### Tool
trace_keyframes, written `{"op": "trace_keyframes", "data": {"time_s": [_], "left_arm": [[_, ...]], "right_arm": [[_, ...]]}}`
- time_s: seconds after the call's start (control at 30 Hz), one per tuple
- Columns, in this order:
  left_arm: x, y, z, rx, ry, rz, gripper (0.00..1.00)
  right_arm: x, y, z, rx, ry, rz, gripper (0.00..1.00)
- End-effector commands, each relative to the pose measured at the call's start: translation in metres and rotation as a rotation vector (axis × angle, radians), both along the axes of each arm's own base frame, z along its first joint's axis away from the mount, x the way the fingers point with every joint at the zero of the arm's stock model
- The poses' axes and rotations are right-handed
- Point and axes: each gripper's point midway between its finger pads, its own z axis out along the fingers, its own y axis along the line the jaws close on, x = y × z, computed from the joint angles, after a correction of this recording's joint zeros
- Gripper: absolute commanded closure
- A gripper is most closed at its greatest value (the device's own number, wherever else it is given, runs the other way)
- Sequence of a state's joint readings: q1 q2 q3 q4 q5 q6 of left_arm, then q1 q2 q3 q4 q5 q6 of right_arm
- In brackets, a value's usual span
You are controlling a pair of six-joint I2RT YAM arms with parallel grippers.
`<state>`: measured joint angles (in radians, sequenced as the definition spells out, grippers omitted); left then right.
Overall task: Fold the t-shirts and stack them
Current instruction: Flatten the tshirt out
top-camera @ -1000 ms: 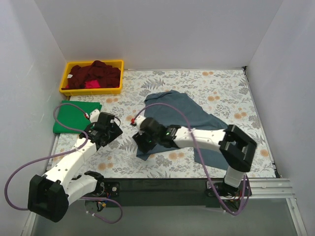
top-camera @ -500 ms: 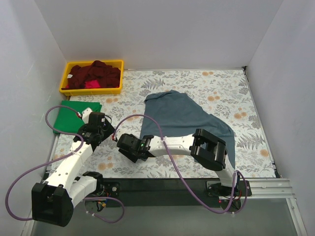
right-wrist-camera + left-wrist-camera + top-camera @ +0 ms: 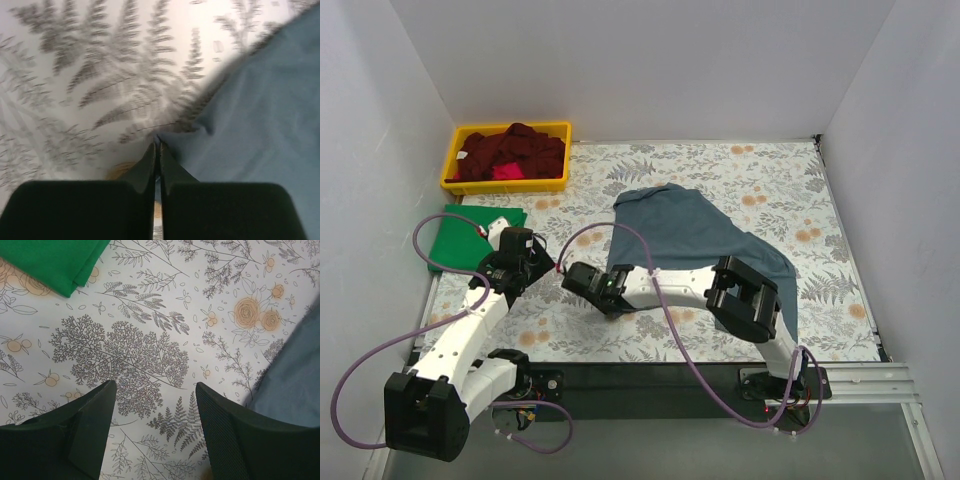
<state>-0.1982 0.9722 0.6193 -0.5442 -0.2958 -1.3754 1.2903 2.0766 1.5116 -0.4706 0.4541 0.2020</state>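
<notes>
right gripper (image 3: 158, 145) has its two dark fingers pressed together on the near-left corner of the blue shirt (image 3: 260, 110), apparently pinching the edge of the cloth, low against the tablecloth (image 3: 75, 75)

from that pinched corner the blue shirt (image 3: 695, 235) spreads away to the right and far side, its long axis running diagonally from far left to near right across the middle of the table; it is soft, matte slate-blue fabric lying mostly flat with a few shallow creases

left gripper (image 3: 154, 390) is spread wide and empty, hovering over bare tablecloth just left of the shirt's edge (image 3: 295, 385), so the right arm is the nearer one and already on the cloth; any fold would likely carry this corner toward the right or far side

further left lies a green shirt (image 3: 470, 235), folded into a neat flat rectangle; in the far left corner a yellow bin (image 3: 510, 128) of hard plastic holds crumpled dark red shirts (image 3: 515, 150)

the tablecloth is pale with printed ferns and orange flowers
</notes>
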Motion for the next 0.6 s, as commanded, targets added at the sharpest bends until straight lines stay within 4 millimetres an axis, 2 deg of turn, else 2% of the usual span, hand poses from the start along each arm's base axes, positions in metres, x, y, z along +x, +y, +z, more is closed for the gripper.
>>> {"op": "trace_keyframes", "data": {"time_s": [0.0, 0.03, 0.07, 0.1, 0.13, 0.17, 0.2, 0.23, 0.27, 0.33, 0.37, 0.47, 0.5, 0.57], "left_arm": [[0.003, -0.002, 0.006, -0.005, -0.031, -0.031, 0.36], [0.003, -0.004, 0.005, -0.008, -0.032, -0.043, 0.36], [0.003, -0.009, 0.005, -0.02, -0.034, -0.073, 0.36], [0.004, -0.011, 0.004, -0.025, -0.033, -0.086, 0.36], [0.004, -0.015, 0.001, -0.034, -0.022, -0.106, 0.36], [0.005, -0.019, 0.001, -0.044, -0.023, -0.127, 0.34], [0.004, -0.026, -0.001, -0.064, -0.013, -0.167, 0.33], [0.005, -0.03, -0.003, -0.078, -0.004, -0.186, 0.32], [0.005, -0.036, -0.005, -0.094, 0.002, -0.21, 0.31], [0.003, -0.053, -0.005, -0.152, 0.009, -0.275, 0.3], [0.003, -0.058, -0.004, -0.159, 0.006, -0.288, 0.3], [-0.006, -0.088, -0.002, -0.225, 0.023, -0.376, 0.29], [-0.011, -0.102, -0.001, -0.236, 0.03, -0.416, 0.29], [-0.016, -0.115, -0.002, -0.257, 0.047, -0.429, 0.29]], "right_arm": [[0.056, -0.02, 0.071, 0.151, -0.045, -0.149, 0.99], [0.065, -0.03, 0.076, 0.183, -0.028, -0.185, 0.99], [0.089, -0.049, 0.096, 0.28, -0.026, -0.281, 0.99], [0.097, -0.063, 0.097, 0.313, -0.008, -0.322, 0.99], [0.089, -0.087, 0.069, 0.297, 0.071, -0.354, 0.99], [0.108, -0.115, 0.065, 0.338, 0.095, -0.446, 0.99], [0.108, -0.118, 0.079, 0.459, 0.143, -0.468, 0.99], [0.107, -0.155, 0.048, 0.443, 0.204, -0.556, 0.98], [0.106, -0.166, 0.051, 0.494, 0.226, -0.58, 0.96], [0.095, -0.18, 0.037, 0.541, 0.319, -0.618, 0.92], [0.088, -0.202, 0.021, 0.525, 0.349, -0.67, 0.92], [0.076, -0.222, 0.011, 0.506, 0.349, -0.688, 0.88], [0.076, -0.226, 0.012, 0.499, 0.328, -0.687, 0.81], [0.076, -0.229, 0.019, 0.492, 0.286, -0.631, 0.75]]}}
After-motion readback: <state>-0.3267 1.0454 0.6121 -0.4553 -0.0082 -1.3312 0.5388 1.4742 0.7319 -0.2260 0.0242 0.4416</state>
